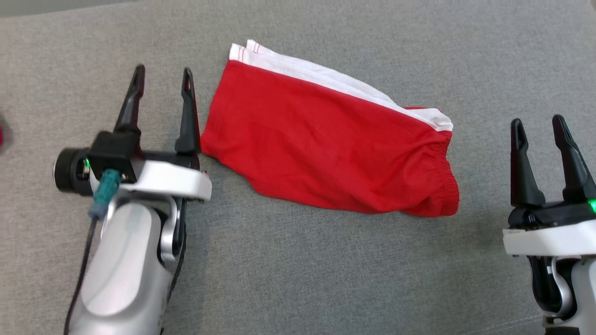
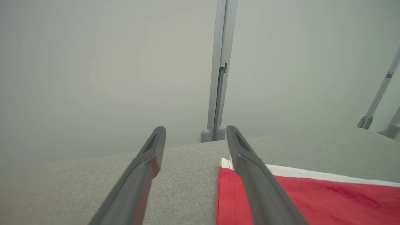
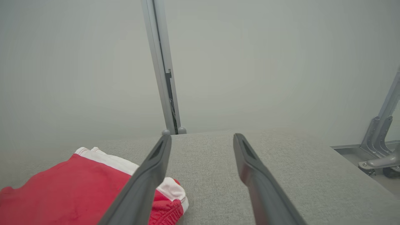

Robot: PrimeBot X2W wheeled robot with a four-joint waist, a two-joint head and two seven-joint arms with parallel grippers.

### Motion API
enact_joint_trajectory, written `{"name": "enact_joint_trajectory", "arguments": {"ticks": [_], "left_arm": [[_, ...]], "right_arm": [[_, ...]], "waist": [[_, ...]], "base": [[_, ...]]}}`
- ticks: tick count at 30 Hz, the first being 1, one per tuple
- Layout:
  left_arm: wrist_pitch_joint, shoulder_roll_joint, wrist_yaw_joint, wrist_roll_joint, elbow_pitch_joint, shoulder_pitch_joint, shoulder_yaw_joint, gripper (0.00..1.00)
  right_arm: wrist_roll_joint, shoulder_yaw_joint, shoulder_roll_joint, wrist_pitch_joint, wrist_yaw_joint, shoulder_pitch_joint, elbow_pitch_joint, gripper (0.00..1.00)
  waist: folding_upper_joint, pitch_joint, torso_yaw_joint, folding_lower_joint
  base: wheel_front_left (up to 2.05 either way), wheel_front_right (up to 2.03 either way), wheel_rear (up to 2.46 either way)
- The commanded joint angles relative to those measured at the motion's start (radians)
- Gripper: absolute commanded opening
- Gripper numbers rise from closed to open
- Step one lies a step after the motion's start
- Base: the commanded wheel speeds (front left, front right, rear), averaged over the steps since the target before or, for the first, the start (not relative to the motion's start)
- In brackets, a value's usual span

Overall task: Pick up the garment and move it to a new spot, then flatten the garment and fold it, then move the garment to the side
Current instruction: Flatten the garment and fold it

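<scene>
The grey cloth surface (image 1: 298,270) spreads under everything I see from my head. On it, near the middle, lies the garment (image 1: 326,149): red shorts folded flat, running from 11 o'clock down to 4 o'clock. A white band edges the far side and the gathered waistband is at the 4 o'clock end. My left forearm (image 1: 125,274) comes up from 7 o'clock. My left claw (image 1: 163,77) sits at the garment's 9 o'clock, fingers spread apart and holding nothing, the inner finger just beside the red hem. My right claw (image 1: 538,122) waits at the garment's 3 o'clock, clear of the waistband, its fingers also apart and empty.
</scene>
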Motion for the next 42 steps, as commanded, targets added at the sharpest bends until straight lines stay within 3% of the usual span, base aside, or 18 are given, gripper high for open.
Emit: {"name": "enact_joint_trajectory", "arguments": {"ticks": [1,9,28,35,42], "left_arm": [[0.000,0.007,0.016,0.023,-0.024,0.044,-0.002,1.00],[0.001,0.012,0.028,0.029,-0.036,0.179,-0.014,1.00],[0.022,0.028,0.033,0.052,-0.005,0.123,-0.054,1.00],[0.105,0.026,-0.042,0.074,0.056,-0.048,-0.124,1.00],[0.223,0.008,-0.131,0.003,0.247,-0.167,-0.145,1.00]], "right_arm": [[-0.024,-0.014,0.002,-0.004,0.000,0.024,-0.003,1.00],[-0.065,-0.048,0.008,-0.004,0.000,0.097,0.026,1.00],[-0.057,-0.064,0.018,-0.004,0.000,0.096,0.030,1.00],[-0.050,-0.068,0.012,-0.004,0.000,0.081,0.020,1.00],[-0.028,-0.044,0.022,-0.004,0.000,0.054,0.022,1.00]], "waist": [[0.0000,-0.025,0.011,0.0000],[0.0000,-0.071,0.021,0.0000],[0.0000,-0.066,0.036,0.0000],[0.0000,-0.029,0.042,0.0000],[0.0000,0.004,0.003,0.0000]], "base": [[0.00,0.00,0.00],[0.00,0.00,0.00],[0.00,0.00,0.00],[0.00,0.00,0.00],[0.00,0.00,0.00]]}}
